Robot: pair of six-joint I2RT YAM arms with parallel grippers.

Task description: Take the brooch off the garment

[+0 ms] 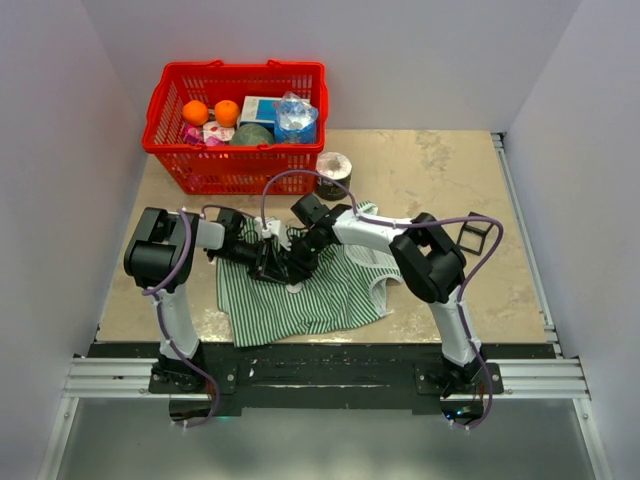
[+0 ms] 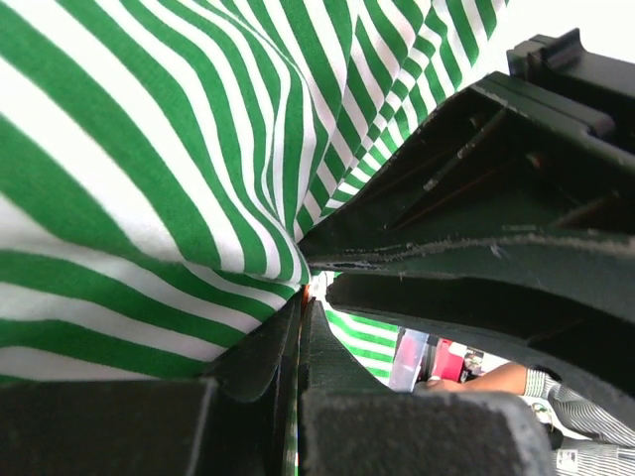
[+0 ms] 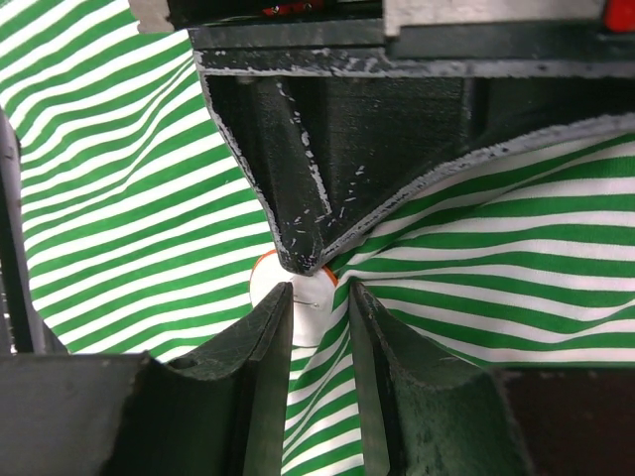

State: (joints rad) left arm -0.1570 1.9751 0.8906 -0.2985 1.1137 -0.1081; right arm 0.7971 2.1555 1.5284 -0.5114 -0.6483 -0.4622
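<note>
Hard to see: the brooch (image 3: 264, 288) shows clearly only in your right wrist view. It is a whitish disc with an orange rim, partly covered by fingertips. From the top camera it shows small just below the two gripper heads, which crowd one spot in the upper middle of the garment (image 1: 300, 305). Your left wrist view is nearly all stripes, and the orange sliver at the pinch is too small to call.

Left gripper (image 3: 303, 260): jaws fully closed, pinching a fold of the garment right at the disc's upper edge. The cloth puckers toward its tip.

Right gripper (image 3: 316, 302): jaws part-way apart, one tip over the disc's face, the other just past its edge, with white showing in the gap. Nothing is visibly clamped, and you cannot tell whether the tips touch the disc.

The two noses meet almost tip to tip, so the left one crowds the disc from above.

Around: a red basket (image 1: 235, 170) with oranges and packets sits on the table (image 1: 450, 170) behind the garment. A tape roll (image 1: 333, 175) is just beyond the garment's top edge. A black square frame (image 1: 478, 235) lies to the right, apart from the cloth.
</note>
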